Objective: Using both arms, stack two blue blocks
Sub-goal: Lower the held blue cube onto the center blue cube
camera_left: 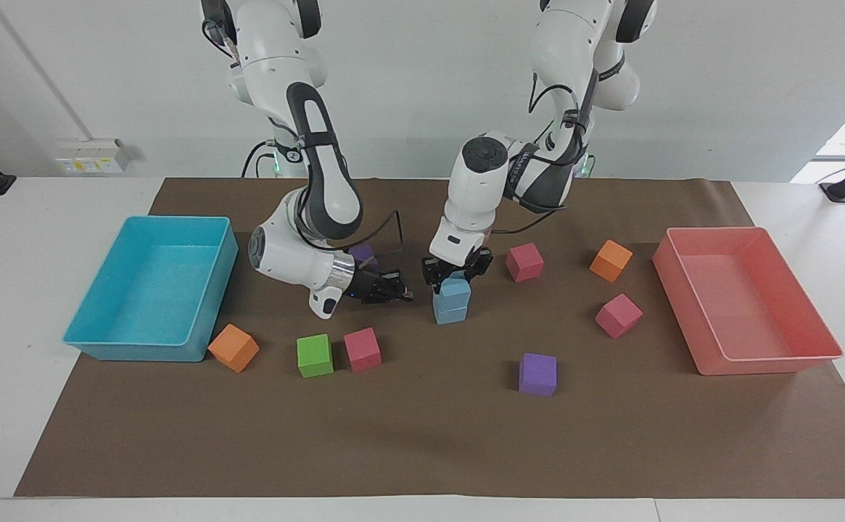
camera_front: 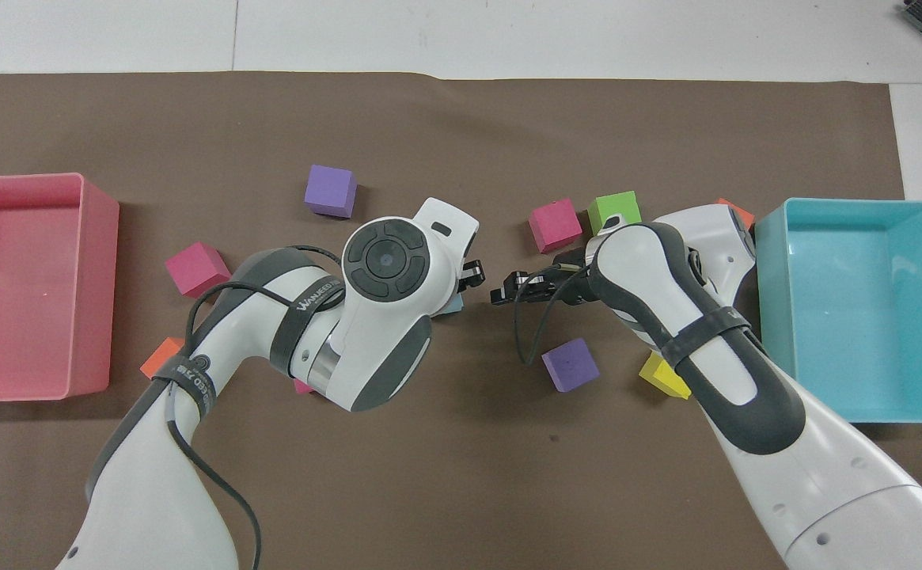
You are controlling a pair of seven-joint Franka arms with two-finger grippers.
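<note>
Gripping top blue block, left end effector; right end effector shut, empty, beside it; pink cube near.

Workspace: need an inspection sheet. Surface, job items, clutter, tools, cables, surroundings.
Surface: brown mat on a white table, flat.
Job's things: upper blue block sits on lower blue block, roughly aligned.
Clutter: loose purple cube, green cube, pink cube, orange cube, yellow cube and others; turquoise tray; pink tray.
Grippers: left tool at the upper block's top; right tool shut, beside the stack, holding nothing.
Cables: black cable loops by the right wrist.
Surroundings: white wall, socket box.
</note>
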